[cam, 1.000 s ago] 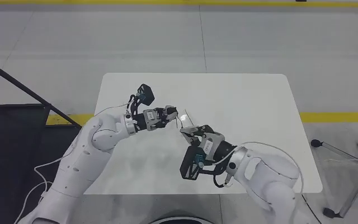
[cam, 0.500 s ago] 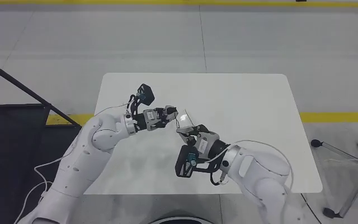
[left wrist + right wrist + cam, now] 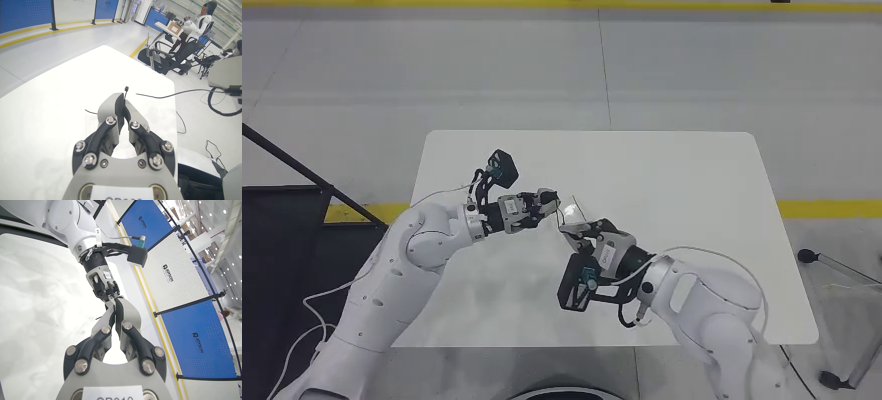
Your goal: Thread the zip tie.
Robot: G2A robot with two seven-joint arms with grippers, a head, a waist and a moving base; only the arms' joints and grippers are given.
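The thin black zip tie (image 3: 578,214) hangs between both grippers above the middle of the white table (image 3: 692,180). My left gripper (image 3: 554,200) is shut on it just below its small square head (image 3: 126,88), which sticks up past the closed fingertips (image 3: 121,98). The strap's free tail (image 3: 157,97) curves in from the side, its tip a short way from the head. My right gripper (image 3: 566,231) is shut on the strap, nearly touching the left one. In the right wrist view the right gripper (image 3: 114,308) is pinched together directly in front of the left gripper (image 3: 112,298).
Bare white tabletop (image 3: 56,94) lies under both grippers. The table's far edge and rounded corner (image 3: 171,82) are close beyond the left gripper. Chairs and desks (image 3: 170,58) stand on the floor beyond.
The right gripper has shifted slightly toward the left gripper. The left arm has stayed still, and both grippers remain shut.
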